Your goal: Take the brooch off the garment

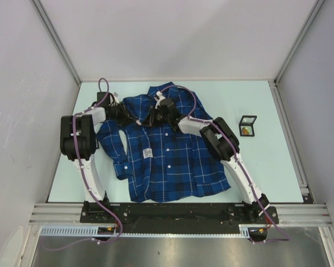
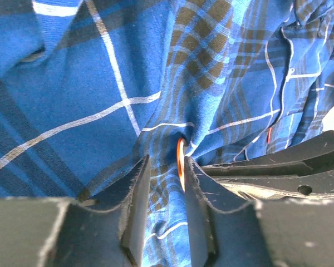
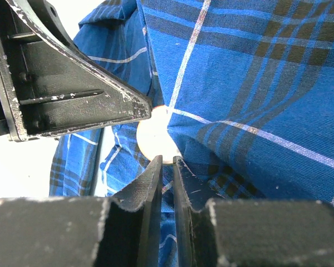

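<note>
The garment (image 1: pixel 167 156), a dark blue plaid shirt, lies flat on the table. Both grippers meet at its upper chest below the collar. The brooch is a thin orange disc seen edge-on (image 2: pixel 180 164) in the left wrist view, and a pale round disc (image 3: pixel 155 140) in the right wrist view. My left gripper (image 2: pixel 167 161) (image 1: pixel 128 117) stands open around a ridge of fabric, with the brooch's edge against the inside of its right finger (image 2: pixel 196 183). My right gripper (image 3: pixel 167 160) (image 1: pixel 151 118) is shut on a fold of the garment just below the brooch. In the top view the brooch is a small pale spot between the grippers.
A small black open box (image 1: pixel 246 125) with something orange inside stands on the pale table (image 1: pixel 267 167) right of the shirt. A white tag (image 1: pixel 147 152) sits on the shirt's front. Grey walls close in the table on three sides.
</note>
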Action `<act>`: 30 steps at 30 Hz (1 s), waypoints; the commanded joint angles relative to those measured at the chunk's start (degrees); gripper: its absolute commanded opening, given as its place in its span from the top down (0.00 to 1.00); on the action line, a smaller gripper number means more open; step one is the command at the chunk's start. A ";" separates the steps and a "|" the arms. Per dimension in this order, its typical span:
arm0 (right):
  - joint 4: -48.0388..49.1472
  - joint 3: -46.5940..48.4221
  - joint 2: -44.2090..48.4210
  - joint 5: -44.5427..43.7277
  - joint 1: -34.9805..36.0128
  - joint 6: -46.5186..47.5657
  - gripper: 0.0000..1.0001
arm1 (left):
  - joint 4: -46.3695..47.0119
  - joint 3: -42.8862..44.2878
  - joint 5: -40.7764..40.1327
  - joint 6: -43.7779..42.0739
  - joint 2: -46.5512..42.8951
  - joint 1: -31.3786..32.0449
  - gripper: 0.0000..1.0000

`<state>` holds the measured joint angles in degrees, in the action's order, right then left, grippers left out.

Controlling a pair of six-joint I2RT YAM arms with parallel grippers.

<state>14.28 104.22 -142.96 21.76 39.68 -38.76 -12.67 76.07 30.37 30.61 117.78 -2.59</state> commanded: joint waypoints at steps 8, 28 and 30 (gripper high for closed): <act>-0.22 3.00 -1.01 0.30 0.22 0.79 0.83 | 3.17 0.39 4.43 0.77 1.32 0.48 0.65; 6.11 4.32 -4.96 5.40 -2.94 -19.59 0.68 | 8.80 -4.44 -1.36 -3.10 -3.51 4.61 1.00; 4.71 5.19 -5.49 4.61 -2.77 -19.68 0.71 | 8.71 -4.53 -1.72 -3.54 -4.04 5.05 1.00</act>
<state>18.44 106.52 -146.69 26.41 36.71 -54.70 -5.48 72.53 30.65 29.45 117.25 0.99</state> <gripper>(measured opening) 0.308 0.011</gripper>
